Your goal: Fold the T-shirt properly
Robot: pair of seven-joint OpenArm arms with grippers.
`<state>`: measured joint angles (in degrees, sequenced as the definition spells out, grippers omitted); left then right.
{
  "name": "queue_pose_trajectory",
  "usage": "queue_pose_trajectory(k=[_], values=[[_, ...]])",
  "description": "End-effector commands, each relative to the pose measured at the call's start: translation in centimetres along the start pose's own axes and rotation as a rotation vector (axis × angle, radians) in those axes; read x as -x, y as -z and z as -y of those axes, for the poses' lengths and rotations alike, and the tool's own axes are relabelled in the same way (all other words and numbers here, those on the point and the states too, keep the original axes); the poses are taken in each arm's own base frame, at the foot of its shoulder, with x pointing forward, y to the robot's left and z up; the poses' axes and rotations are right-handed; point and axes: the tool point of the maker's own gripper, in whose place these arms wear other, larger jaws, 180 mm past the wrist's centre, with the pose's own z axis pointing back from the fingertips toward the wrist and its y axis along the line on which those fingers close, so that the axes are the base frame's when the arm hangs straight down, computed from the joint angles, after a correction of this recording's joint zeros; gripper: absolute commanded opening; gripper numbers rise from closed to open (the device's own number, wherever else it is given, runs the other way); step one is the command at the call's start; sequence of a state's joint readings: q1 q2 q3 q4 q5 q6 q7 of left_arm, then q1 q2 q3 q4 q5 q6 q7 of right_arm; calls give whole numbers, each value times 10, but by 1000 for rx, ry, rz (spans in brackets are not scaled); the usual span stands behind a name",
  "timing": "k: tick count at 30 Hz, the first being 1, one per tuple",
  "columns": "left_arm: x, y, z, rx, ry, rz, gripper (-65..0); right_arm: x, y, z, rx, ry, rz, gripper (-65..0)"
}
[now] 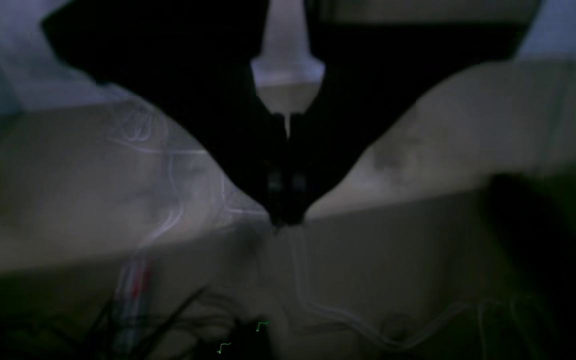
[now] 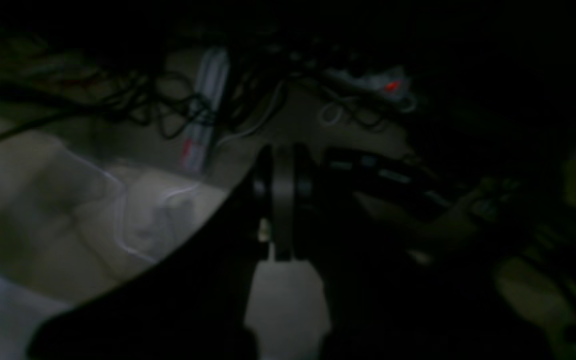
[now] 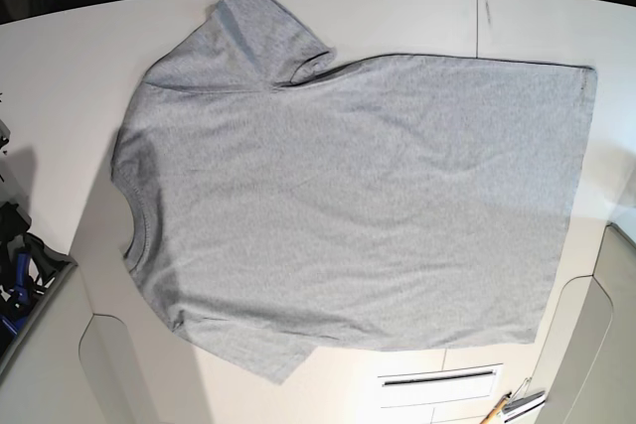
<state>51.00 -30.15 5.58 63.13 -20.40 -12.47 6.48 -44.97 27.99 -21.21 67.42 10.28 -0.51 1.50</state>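
both claws (image 1: 288, 220) (image 2: 283, 255) pinched together, nothing in them | grey T-shirt (image 3: 348, 196) laid out on the white surface (image 3: 60, 57), collar at base view's left | looks light, floppy, prob no slip, might ruck up tho | I'd grab a hem corner (image 3: 586, 76) plus the sleeve (image 3: 263, 37) edge

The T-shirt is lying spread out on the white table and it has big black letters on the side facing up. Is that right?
Not quite: the base view shows that the side of the T-shirt facing up is plain grey, without letters. It does lie spread out on the white table.
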Motion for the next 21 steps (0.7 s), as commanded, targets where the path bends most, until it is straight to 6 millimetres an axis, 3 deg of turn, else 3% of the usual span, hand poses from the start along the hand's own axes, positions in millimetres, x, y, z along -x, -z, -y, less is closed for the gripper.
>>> queue_pose_trajectory(k=[1, 5, 9, 12, 16, 18, 21], values=[[6, -15, -12, -8, 18, -13, -650, 6, -17, 6, -6, -14, 1, -650], [-2, -64, -40, 2, 26, -25, -650, 1, -71, 33, 24, 21, 1, -650], [-37, -109, -48, 83, 19, 2, -650, -46, -120, 72, 111, 72, 128, -650], [-94, -144, -47, 176, 37, 135, -650, -104, -154, 101, 166, 104, 291, -650], [-171, -195, -56, 196, -15, 416, -650, -168, -188, 118, 137, 188, 497, -650], [-195, -217, -58, 190, -57, 532, -650, -189, -196, 117, 69, 273, 578, -650], [-221, -233, -60, 190, -111, 653, -650, -220, -201, 114, -54, 433, 723, -650]])
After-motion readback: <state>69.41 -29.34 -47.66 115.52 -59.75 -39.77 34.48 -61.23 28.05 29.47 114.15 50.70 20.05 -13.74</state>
